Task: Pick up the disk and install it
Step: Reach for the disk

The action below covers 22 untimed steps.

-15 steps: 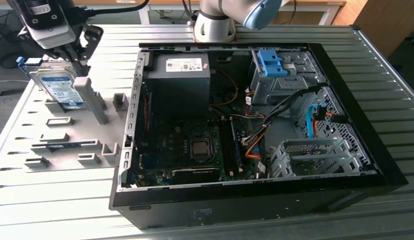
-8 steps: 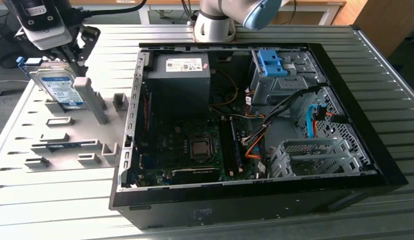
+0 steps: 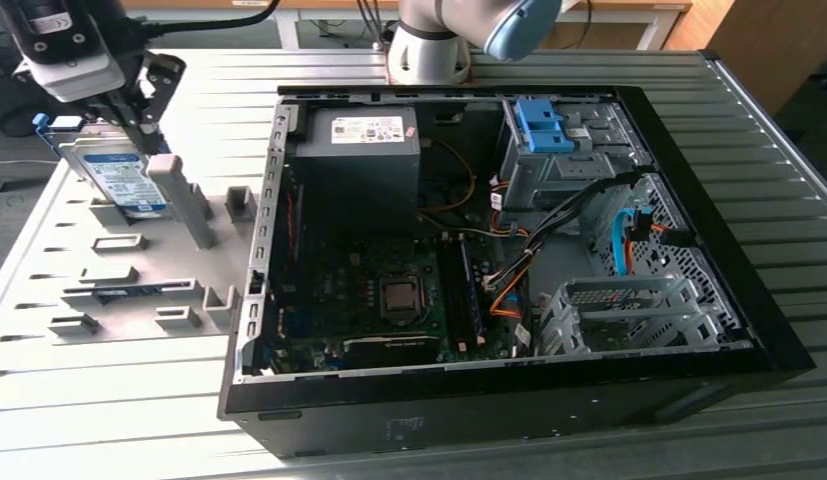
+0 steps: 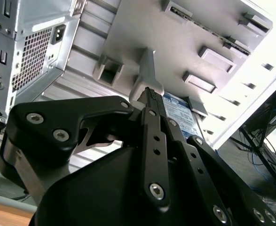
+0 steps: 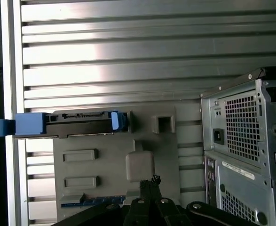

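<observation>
The disk (image 3: 126, 180) stands on edge in a slot of the grey holder plate (image 3: 133, 275), at the exterior view's left, showing its white-and-blue label and blue rails. My gripper (image 3: 130, 115) hangs just above a grey post beside it, fingers shut and holding nothing. In the first wrist view the disk (image 5: 67, 123) is seen edge-on with blue rails at both ends, while the gripper (image 5: 150, 180) sits off to one side over a grey post (image 5: 139, 165). The second wrist view shows the shut gripper (image 4: 150, 92) with the disk label (image 4: 182, 113) beyond it.
An open black computer case (image 3: 773, 340) lies at the exterior view's right, with a motherboard, a grey power supply (image 3: 360, 135), cables and a grey drive cage topped by a blue bracket (image 3: 544, 125). The case's rear panel (image 5: 243, 141) is close to the holder. The slatted metal table (image 3: 106, 420) lies all around.
</observation>
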Tool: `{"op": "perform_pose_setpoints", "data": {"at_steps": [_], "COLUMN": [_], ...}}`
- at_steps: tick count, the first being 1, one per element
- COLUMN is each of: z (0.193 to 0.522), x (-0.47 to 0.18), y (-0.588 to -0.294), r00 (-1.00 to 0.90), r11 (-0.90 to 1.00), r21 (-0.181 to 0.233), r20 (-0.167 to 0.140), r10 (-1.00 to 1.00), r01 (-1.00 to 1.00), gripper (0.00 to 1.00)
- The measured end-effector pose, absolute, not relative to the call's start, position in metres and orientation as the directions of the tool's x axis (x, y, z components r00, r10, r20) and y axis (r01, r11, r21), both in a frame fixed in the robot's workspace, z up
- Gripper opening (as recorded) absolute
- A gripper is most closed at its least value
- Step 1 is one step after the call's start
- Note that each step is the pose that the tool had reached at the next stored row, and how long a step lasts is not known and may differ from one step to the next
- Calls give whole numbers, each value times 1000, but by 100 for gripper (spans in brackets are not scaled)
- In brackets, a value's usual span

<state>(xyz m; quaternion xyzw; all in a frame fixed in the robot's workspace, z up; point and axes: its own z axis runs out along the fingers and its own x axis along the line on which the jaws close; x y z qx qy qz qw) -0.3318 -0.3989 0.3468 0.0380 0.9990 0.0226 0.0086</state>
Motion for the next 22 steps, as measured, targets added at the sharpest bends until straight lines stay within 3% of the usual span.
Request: {"op": "perform_pose_setpoints", "data": {"at_steps": [22], "z": [346], "x": [-396], "y": [-364], "r00": [-997], "r11": [996], "r21": [46], "r20": [-15], "r10": [76], "r01": [75], "gripper": [11]}}
